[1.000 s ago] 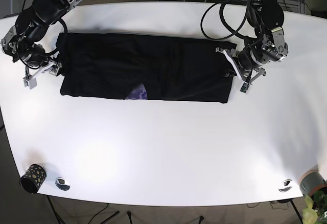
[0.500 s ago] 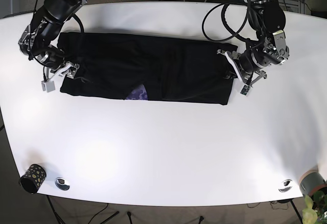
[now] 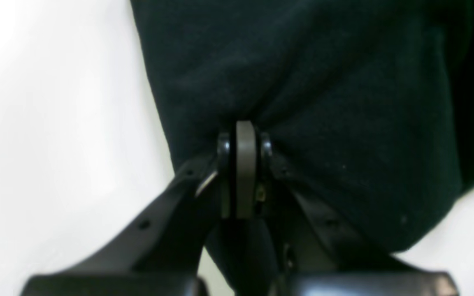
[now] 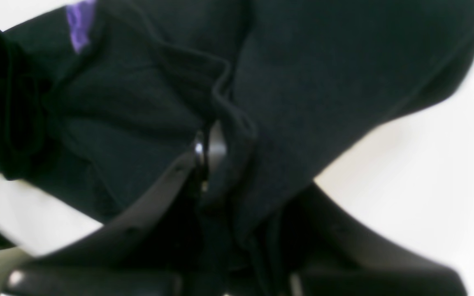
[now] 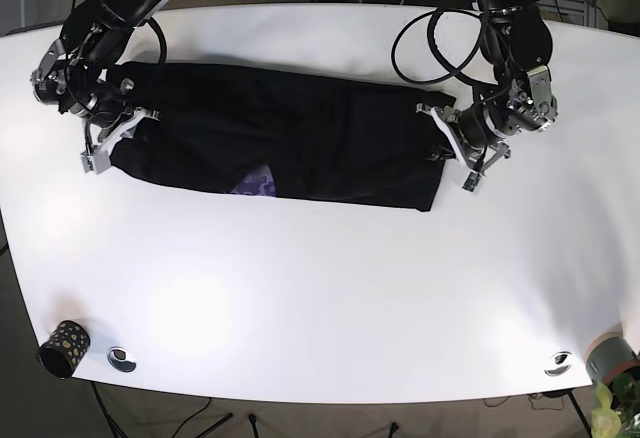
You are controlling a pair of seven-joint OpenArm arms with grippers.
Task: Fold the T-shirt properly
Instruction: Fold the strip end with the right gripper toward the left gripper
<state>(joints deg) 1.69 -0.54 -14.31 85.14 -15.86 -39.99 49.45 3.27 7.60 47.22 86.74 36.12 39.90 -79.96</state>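
From the left wrist, the left gripper [image 3: 240, 164] is pinched tight on the hem of the black T-shirt [image 3: 323, 90], fabric puckering at the pinch, presumably to carry that end over.

From the right wrist, the right gripper [image 4: 208, 156] is clamped on a bunched fold beside a purple patch [image 4: 78, 16].

In the base view, the shirt lies stretched lengthwise on the white desk [image 5: 320, 298], each end held, likely for a fold.
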